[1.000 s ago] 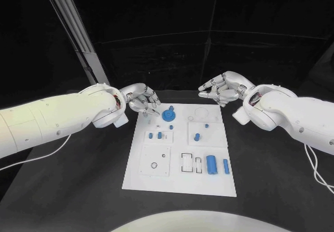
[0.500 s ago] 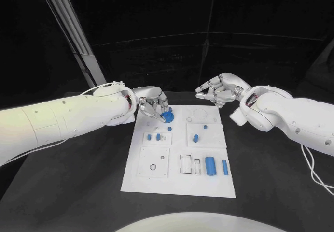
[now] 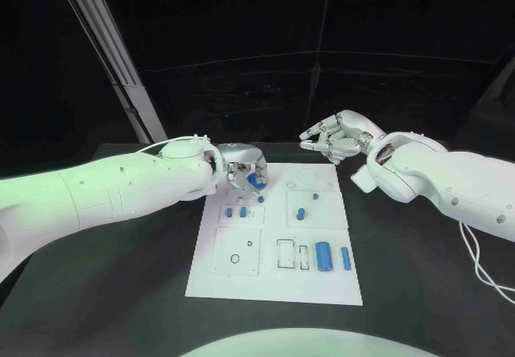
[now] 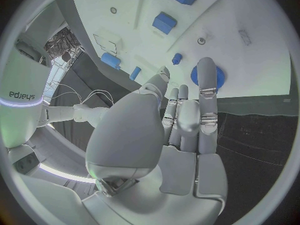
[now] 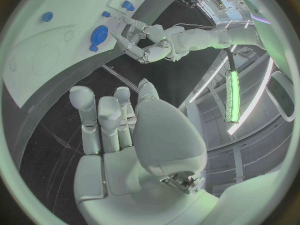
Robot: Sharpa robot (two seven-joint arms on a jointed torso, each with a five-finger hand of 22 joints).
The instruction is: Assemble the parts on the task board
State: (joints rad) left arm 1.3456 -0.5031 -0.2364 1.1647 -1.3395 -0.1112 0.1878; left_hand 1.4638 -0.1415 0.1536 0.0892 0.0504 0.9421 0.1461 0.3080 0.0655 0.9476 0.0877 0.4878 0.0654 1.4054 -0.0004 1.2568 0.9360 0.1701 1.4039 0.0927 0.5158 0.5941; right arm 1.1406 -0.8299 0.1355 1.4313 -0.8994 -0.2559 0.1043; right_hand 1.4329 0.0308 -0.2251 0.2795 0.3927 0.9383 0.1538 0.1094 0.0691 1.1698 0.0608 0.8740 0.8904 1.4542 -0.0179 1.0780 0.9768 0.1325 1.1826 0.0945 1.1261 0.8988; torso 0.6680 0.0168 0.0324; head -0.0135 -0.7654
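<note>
The white task board (image 3: 274, 279) lies in the middle of the black table. At its far end sits a round blue part (image 3: 257, 180), and my left hand (image 3: 240, 169) hovers right over it with fingers reaching down around it. The left wrist view shows those fingers (image 4: 207, 92) stretched out together, their tips at the round blue part (image 4: 220, 78); I cannot tell if they touch it. My right hand (image 3: 335, 137) hangs above the board's far right corner, fingers loosely bent, holding nothing. The right wrist view shows the left hand (image 5: 147, 43) beside the round part (image 5: 99, 36).
Small blue parts (image 3: 243, 212) stand in the board's middle blocks, and one more (image 3: 303, 213) is to their right. Blue cylinders (image 3: 323, 256) lie in the near right section beside a rectangular slot (image 3: 286, 253). A metal post (image 3: 120, 74) rises at the back left.
My left hand has moved right from the board's far left corner to over the round blue part. The right hand has stayed nearly still.
</note>
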